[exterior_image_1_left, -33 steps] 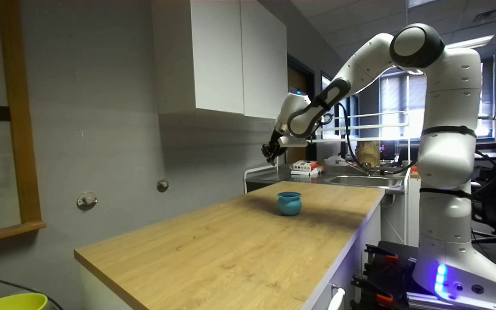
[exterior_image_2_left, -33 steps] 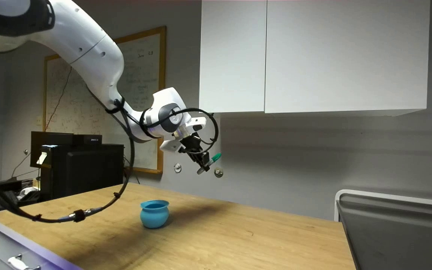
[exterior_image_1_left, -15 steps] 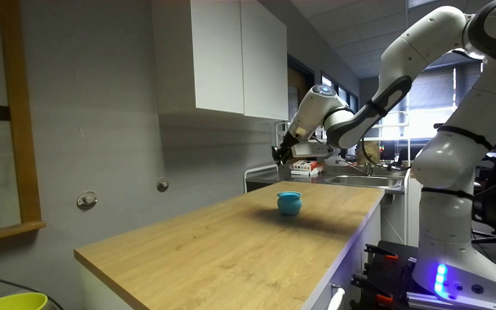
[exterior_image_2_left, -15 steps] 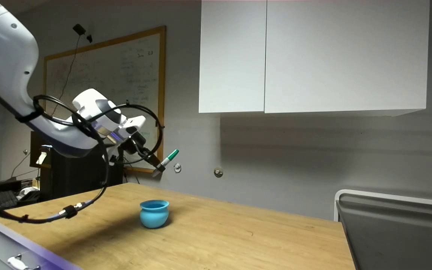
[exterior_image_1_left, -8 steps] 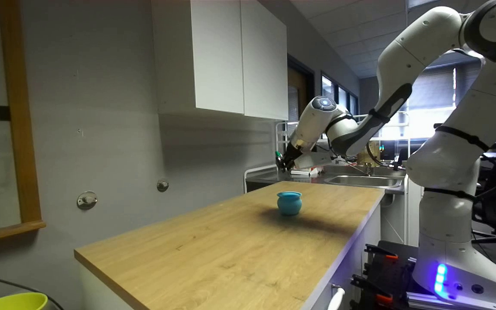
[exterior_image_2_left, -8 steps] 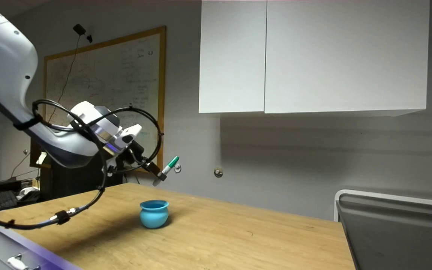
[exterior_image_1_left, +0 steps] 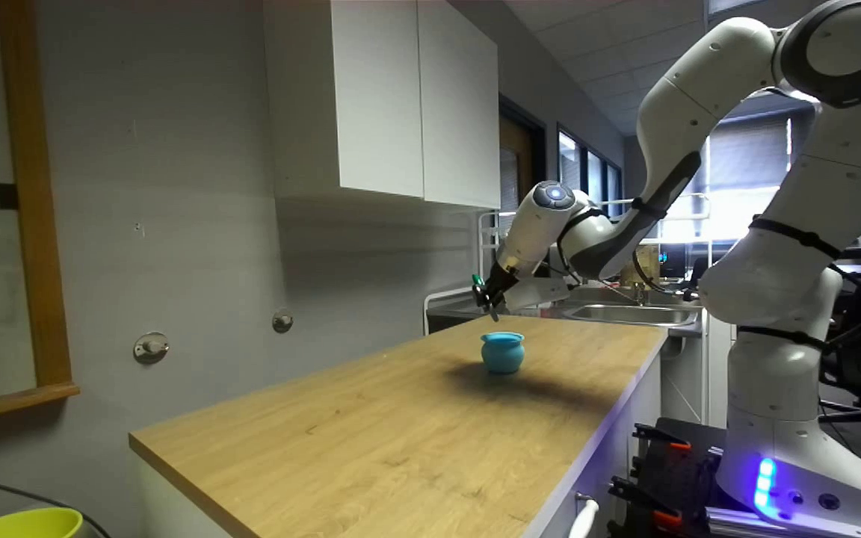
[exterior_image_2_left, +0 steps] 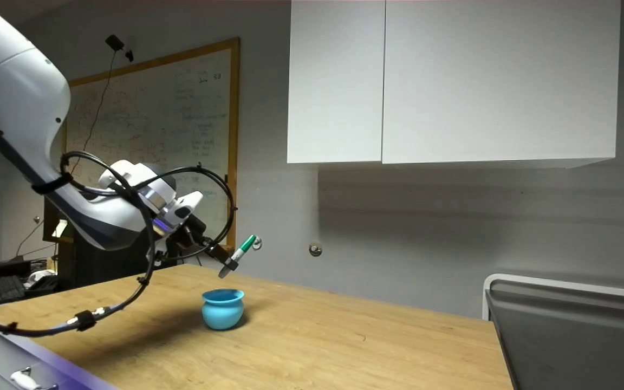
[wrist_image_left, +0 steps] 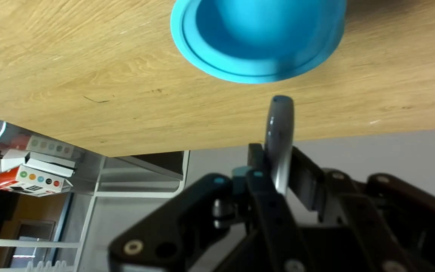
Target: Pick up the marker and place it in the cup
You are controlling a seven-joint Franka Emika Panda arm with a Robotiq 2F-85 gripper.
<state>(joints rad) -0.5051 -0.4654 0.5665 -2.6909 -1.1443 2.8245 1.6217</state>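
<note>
Marker point(exterior_image_2_left: 239, 254): held in mid-air near the cup point(exterior_image_2_left: 222, 311), seen higher than its rim in both exterior views, touching neither cup nor table point(exterior_image_2_left: 371, 349). Carried aslant, with green end point(exterior_image_2_left: 248, 242) uppermost and grey end downward. Gripped at the barrel between the fingers point(wrist_image_left: 256, 156), parted by no more than its thickness, with nothing else in hold.

Grasped partway along, presumably to leave the grey end free to enter first. Tilted, by the look of it, because of the slanting approach of the arm point(exterior_image_1_left: 752, 276). As to the cup: set upright on the table, mouth upward, as needed to receive something from above.

Pointed toward that mouth in the wrist view, but shown there short of the rim; whether directly over the mouth, impossible to tell.

Judged past the picking-up step, short of the placing. Likely to require a slight shift over the mouth, a steeper tilt, then lowering before release. At risk of catching the rim if lowered at this slant; given so squat a cup, likely to end leaning against it.
</note>
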